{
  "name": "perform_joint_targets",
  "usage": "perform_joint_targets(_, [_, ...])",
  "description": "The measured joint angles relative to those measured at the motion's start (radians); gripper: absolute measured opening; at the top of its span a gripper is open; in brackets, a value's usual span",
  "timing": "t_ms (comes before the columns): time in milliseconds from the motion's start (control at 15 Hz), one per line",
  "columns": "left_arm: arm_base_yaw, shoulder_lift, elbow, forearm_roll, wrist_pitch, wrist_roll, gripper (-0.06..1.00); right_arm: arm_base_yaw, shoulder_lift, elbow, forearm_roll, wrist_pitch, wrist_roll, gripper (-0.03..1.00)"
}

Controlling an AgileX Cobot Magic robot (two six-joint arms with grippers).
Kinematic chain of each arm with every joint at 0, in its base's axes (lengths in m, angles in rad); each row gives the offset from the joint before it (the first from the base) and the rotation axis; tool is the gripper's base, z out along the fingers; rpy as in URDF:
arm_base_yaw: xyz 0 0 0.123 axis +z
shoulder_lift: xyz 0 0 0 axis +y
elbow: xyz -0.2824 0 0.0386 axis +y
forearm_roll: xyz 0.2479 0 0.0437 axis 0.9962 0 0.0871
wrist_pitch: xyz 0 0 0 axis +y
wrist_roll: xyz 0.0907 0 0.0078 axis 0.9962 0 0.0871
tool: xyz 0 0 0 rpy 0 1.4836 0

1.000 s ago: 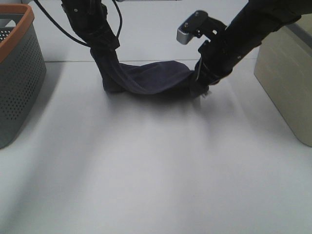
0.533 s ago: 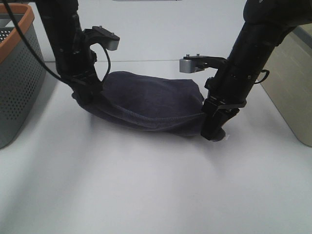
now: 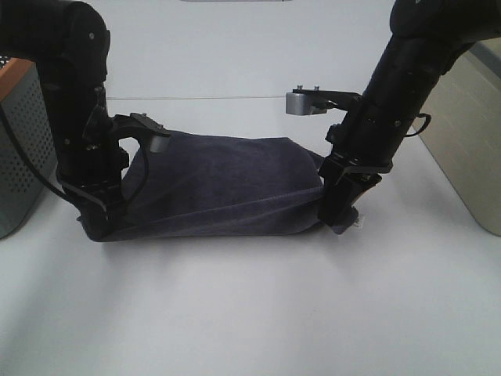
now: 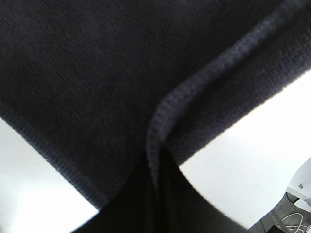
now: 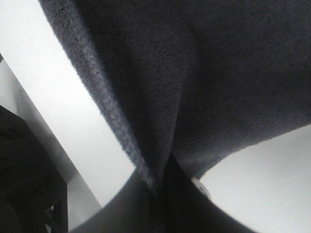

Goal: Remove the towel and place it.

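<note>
A dark navy towel [image 3: 223, 184] is stretched between my two grippers, its lower edge touching the white table [image 3: 250, 313]. My left gripper [image 3: 98, 227] is shut on the towel's left corner, low at the table surface. My right gripper [image 3: 337, 219] is shut on the towel's right corner, also low. The left wrist view is filled by towel cloth with a hemmed fold [image 4: 160, 126] running into the jaws. The right wrist view shows the towel [image 5: 194, 82] bunched into the jaws, with a small white tag [image 5: 201, 188] beside them.
A grey perforated basket with an orange rim [image 3: 23, 133] stands at the far left, close behind my left arm. A beige box [image 3: 462, 133] stands at the right edge, near my right arm.
Both grippers have brought the towel forward and down from the back of the table. The left arm moved left and lower, and the towel now hangs spread wide and flatter.
</note>
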Motion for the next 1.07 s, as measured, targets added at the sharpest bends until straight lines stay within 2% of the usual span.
perform_joint_targets(133, [0.0,-0.001,0.005,0.002,0.0,-0.001,0.0,0.0,0.02,0.0,0.022,0.032,0.026,0.16])
perform_joint_targets(267, [0.003,-0.001,0.005,0.002,0.0,-0.044,0.02,0.0,0.03,0.0,0.03,0.046,0.073,0.31])
perform_joint_targets(333, [0.007,-0.001,0.005,0.001,0.0,-0.072,0.12,0.0,0.03,0.0,0.03,0.048,0.101,0.41])
perform_joint_targets(400, [0.007,-0.001,0.005,0.001,0.0,-0.091,0.26,0.0,0.03,0.0,0.03,0.05,0.134,0.51])
perform_joint_targets(467, [0.007,-0.001,0.005,0.002,0.0,-0.114,0.46,0.0,0.03,0.0,0.03,0.052,0.169,0.61])
perform_joint_targets(600, [0.007,-0.002,0.005,0.001,0.0,-0.152,0.76,0.0,0.03,-0.002,0.03,0.059,0.226,0.7])
perform_joint_targets(667, [0.007,-0.002,0.002,0.001,0.0,-0.17,0.84,0.0,0.031,-0.014,0.029,0.061,0.258,0.71])
perform_joint_targets(933, [0.007,-0.066,-0.08,-0.082,0.0,-0.223,0.88,0.0,-0.027,-0.087,0.014,0.06,0.392,0.72])
perform_joint_targets(1067, [0.007,-0.16,-0.136,-0.11,0.0,-0.246,0.88,0.0,-0.124,-0.141,-0.017,0.06,0.506,0.72])
